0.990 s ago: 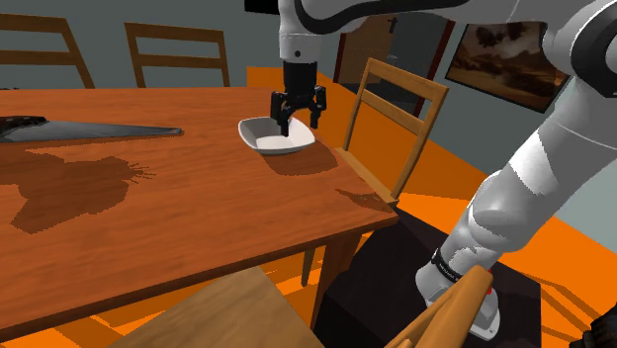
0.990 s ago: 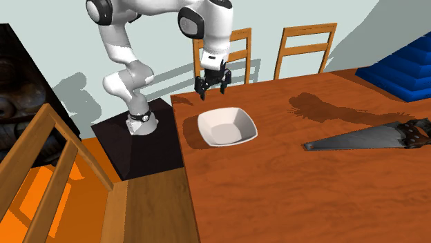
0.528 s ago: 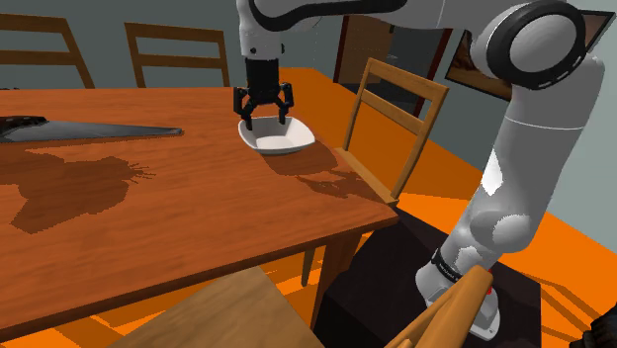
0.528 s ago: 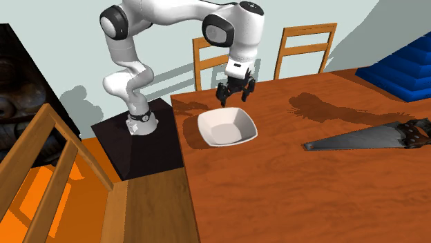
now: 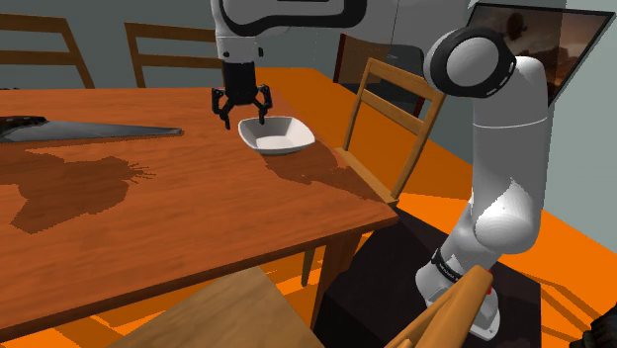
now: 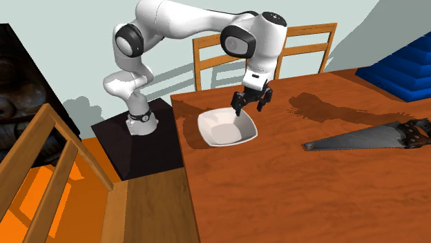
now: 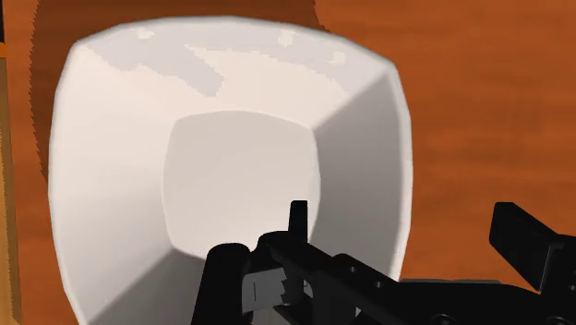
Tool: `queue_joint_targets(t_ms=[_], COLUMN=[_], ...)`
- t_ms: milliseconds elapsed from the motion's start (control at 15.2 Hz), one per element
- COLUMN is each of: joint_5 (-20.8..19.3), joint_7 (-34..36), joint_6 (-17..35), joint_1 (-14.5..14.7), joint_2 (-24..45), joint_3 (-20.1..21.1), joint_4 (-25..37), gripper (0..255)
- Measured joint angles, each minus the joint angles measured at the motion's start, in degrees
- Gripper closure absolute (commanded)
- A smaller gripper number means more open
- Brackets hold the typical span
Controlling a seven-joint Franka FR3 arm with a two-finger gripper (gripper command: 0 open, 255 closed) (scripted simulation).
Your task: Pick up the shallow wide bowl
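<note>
Black claw (image 6: 251, 107) spread and empty, I hover astride one rim of the shallow white squarish bowl (image 6: 222, 128) on the brown wooden table (image 6: 290, 193); next, I judge, I should sink and pinch that rim.

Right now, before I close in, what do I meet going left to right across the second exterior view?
black stand → white bowl → handsaw. The end effector hangs open over the bowl's right rim, so it has no separate place in the order.
</note>
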Motion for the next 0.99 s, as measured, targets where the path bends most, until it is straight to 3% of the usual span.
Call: queue_joint_targets(t_ms=[330, 396, 990], joint_5=[0.1, 0.0, 0.0], joint_7=[0.0, 0.0, 0.0], joint_6=[4.0, 4.3, 4.5], joint_1=[-0.4, -0.4, -0.4], joint_2=[-0.3, -0.2, -0.2], joint_3=[-0.1, -0.1, -0.1], joint_4=[-4.3, -4.5, -4.6], gripper=[0, 255, 255])
